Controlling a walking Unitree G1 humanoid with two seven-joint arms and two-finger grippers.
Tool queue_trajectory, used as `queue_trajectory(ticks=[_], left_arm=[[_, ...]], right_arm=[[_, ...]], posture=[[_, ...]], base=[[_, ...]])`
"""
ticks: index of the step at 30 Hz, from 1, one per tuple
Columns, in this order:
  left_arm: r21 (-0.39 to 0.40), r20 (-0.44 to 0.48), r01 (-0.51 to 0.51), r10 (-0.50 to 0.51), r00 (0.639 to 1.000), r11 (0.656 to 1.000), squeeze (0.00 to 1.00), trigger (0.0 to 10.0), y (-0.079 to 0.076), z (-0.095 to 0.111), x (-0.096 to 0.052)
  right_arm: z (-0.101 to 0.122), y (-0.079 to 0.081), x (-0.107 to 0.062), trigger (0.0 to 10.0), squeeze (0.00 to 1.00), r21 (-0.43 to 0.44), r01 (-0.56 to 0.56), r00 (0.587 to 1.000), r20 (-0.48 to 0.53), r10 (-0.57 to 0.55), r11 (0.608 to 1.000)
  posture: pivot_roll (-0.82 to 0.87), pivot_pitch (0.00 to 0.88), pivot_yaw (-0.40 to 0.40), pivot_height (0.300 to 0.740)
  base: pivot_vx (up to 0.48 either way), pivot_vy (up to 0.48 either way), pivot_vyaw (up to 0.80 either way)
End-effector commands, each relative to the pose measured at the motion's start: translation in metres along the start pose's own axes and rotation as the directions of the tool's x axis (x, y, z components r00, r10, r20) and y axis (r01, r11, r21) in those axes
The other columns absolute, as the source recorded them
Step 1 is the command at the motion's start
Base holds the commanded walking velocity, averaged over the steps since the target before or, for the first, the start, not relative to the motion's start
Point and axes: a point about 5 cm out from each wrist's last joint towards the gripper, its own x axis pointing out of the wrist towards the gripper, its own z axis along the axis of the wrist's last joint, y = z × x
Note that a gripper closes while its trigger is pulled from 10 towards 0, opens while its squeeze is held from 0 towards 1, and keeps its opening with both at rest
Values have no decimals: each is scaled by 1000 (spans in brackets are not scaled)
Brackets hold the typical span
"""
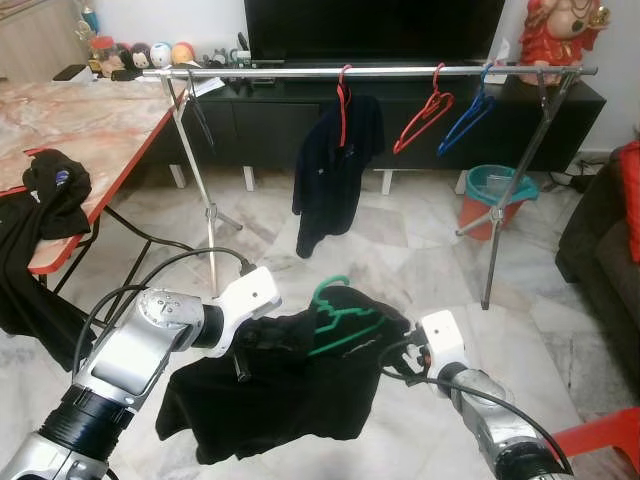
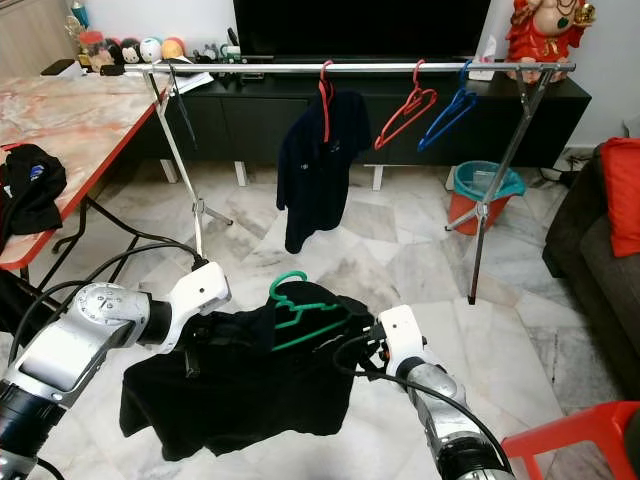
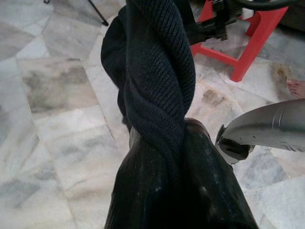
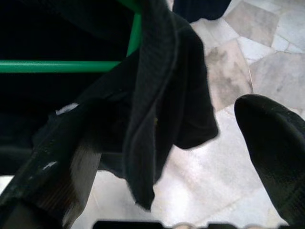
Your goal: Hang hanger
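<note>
Marble floor (image 1: pixel 400 250) spreads beneath a green hanger (image 1: pixel 340 315) draped in a black shirt (image 1: pixel 290 390), held low and well short of the clothes rail (image 1: pixel 370 71). Left claw (image 1: pixel 243 362) pinches twisted shirt cloth; right claw (image 1: pixel 392 358) stands open, one finger under the fabric. With cloth alone gripped, the hanger may slip free. Beyond the rail: a television cabinet (image 1: pixel 420 110), a teal-lined red-orange bucket (image 1: pixel 498 196).
</note>
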Motion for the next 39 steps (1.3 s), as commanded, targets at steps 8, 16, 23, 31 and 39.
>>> queue_trajectory(ticks=[8,16,23,31,39], left_arm=[[24,20,17,-18,1000,1000,0,10000,-3,10,-4],[22,27,19,-19,999,1000,0,10000,-4,11,-5],[19,28,19,-19,999,1000,0,10000,-5,11,-6],[25,5,28,-28,1000,999,0,10000,-7,7,-8],[37,-15,45,-45,999,998,0,10000,-10,3,-13]], right_arm=[[3,0,3,10000,0,9,-7,1000,19,7,1000],[2,0,4,0,0,11,-12,1000,17,12,1000],[1,0,4,0,0,11,-13,1000,16,13,1000],[1,-4,4,0,0,-1,-6,1000,6,6,1000],[0,-4,4,0,0,-16,-7,1000,-3,7,1000]], posture=[[47,0,5,740],[53,0,0,740],[53,0,-2,740],[56,0,-4,740],[58,0,-5,740]], base=[[0,0,0],[0,0,0],[0,0,0],[0,0,0],[0,0,0]])
